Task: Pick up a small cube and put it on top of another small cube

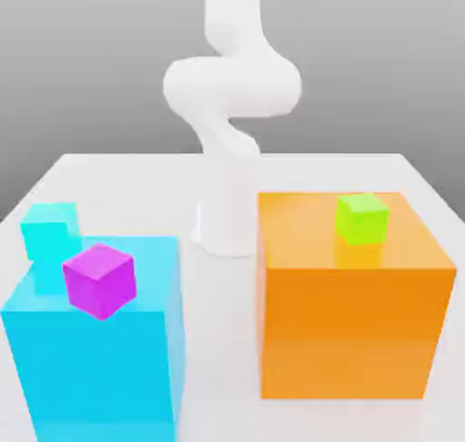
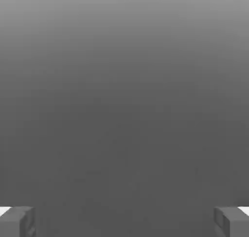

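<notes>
We saw a smooth, glossy orange block (image 1: 350, 331) with a plastic look, and the large blue block (image 1: 100, 368) looked much the same. The magenta cube (image 1: 101, 281), cyan cube (image 1: 51, 231) and lime cube (image 1: 362, 219) looked like smooth plastic too. We found the white arm (image 1: 232, 86) smooth, and the pale bench (image 1: 222, 331) smooth as well.

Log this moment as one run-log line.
gripper: open, empty | magenta cube, cyan cube: on blue block | green cube: on orange block | stack: not made
</notes>
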